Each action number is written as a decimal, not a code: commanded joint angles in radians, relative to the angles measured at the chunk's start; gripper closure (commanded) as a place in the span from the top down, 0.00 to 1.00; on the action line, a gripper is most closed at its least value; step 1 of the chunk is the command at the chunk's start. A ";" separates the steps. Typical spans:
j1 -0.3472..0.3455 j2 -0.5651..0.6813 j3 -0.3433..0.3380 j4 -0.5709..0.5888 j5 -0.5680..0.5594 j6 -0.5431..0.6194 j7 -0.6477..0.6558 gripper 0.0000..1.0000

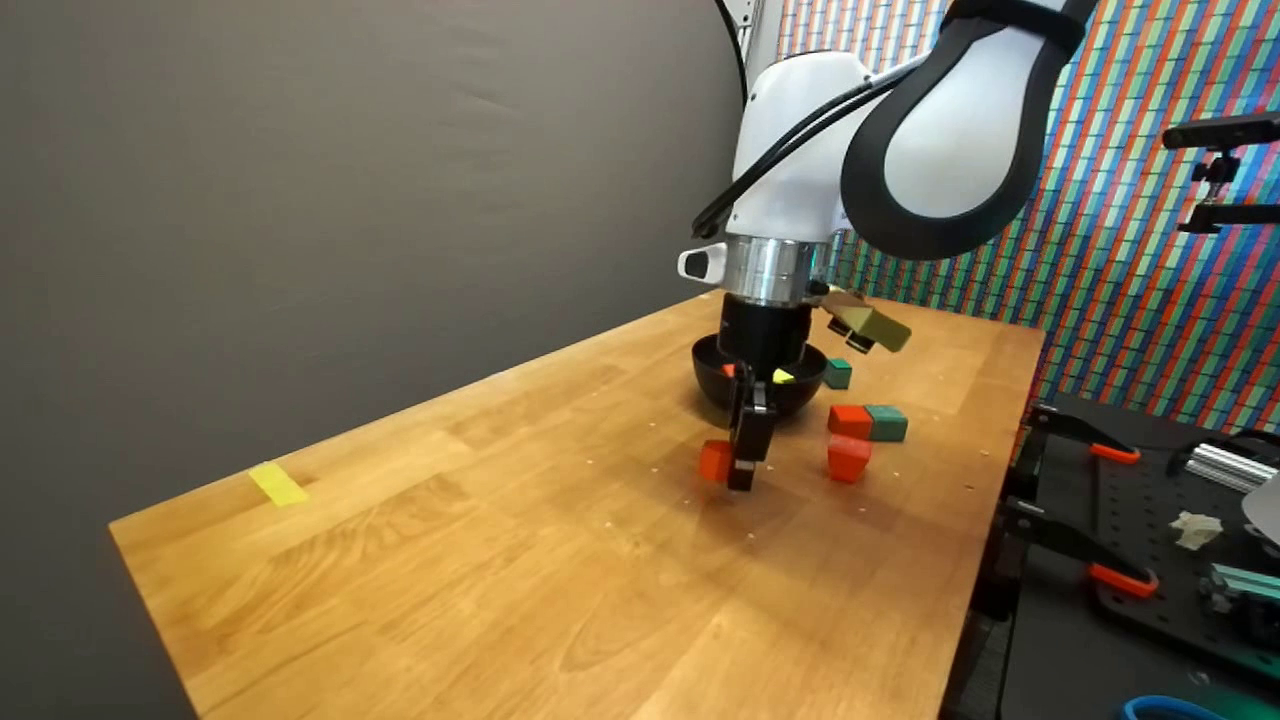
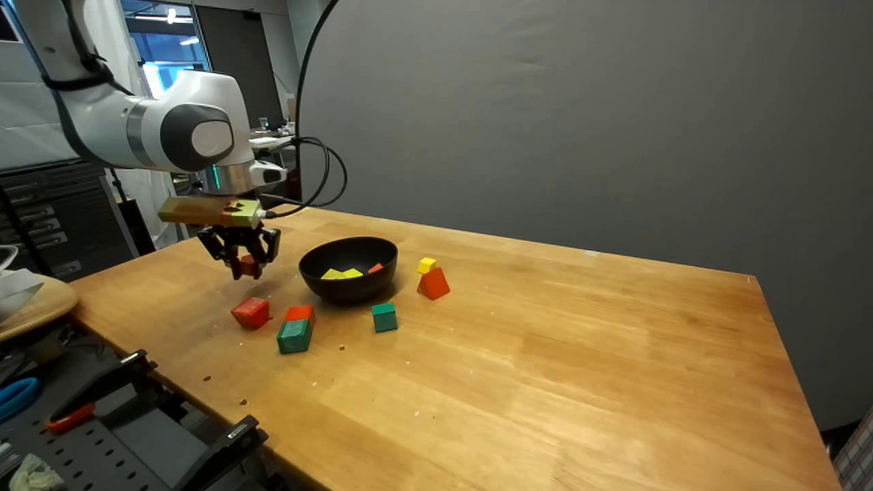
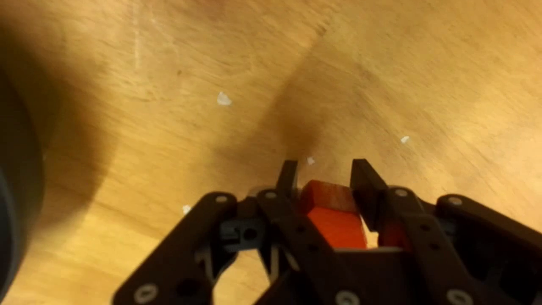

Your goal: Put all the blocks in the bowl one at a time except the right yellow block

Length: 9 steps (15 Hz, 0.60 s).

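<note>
The arm point(image 1: 790, 190) is white, smooth and rounded, and I see on it a white oval point(image 1: 945, 160) framed thickly in dark grey. A black band point(image 2: 78, 83) goes around the arm, and black cables point(image 1: 738, 188) lie along it. The metal ring point(image 1: 768, 270) is shiny, with a thin teal line point(image 2: 216, 177) on it; close by is a gold-coloured box point(image 2: 198, 210). The gripper point(image 3: 325, 178) is black, with flat links point(image 3: 180, 254) and round, pale screws point(image 3: 146, 293).

Your surface point(image 2: 580, 382) carries one black bowl point(image 2: 348, 291) and one strip of yellow tape point(image 1: 278, 484). You can count five red or orange blocks point(image 2: 250, 313), one in the bowl; three yellow blocks point(image 2: 427, 265), two in the bowl; and two green blocks point(image 2: 385, 318).
</note>
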 commanded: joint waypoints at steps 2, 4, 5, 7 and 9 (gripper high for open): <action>0.008 -0.247 -0.049 -0.137 -0.024 0.019 0.045 0.16; -0.017 -0.306 -0.097 -0.162 -0.006 0.020 0.076 0.16; -0.027 -0.323 -0.126 -0.166 -0.006 0.013 0.089 0.16; -0.049 -0.331 -0.194 -0.168 -0.021 0.021 0.125 0.16; -0.073 -0.303 -0.244 -0.146 -0.020 0.018 0.148 0.16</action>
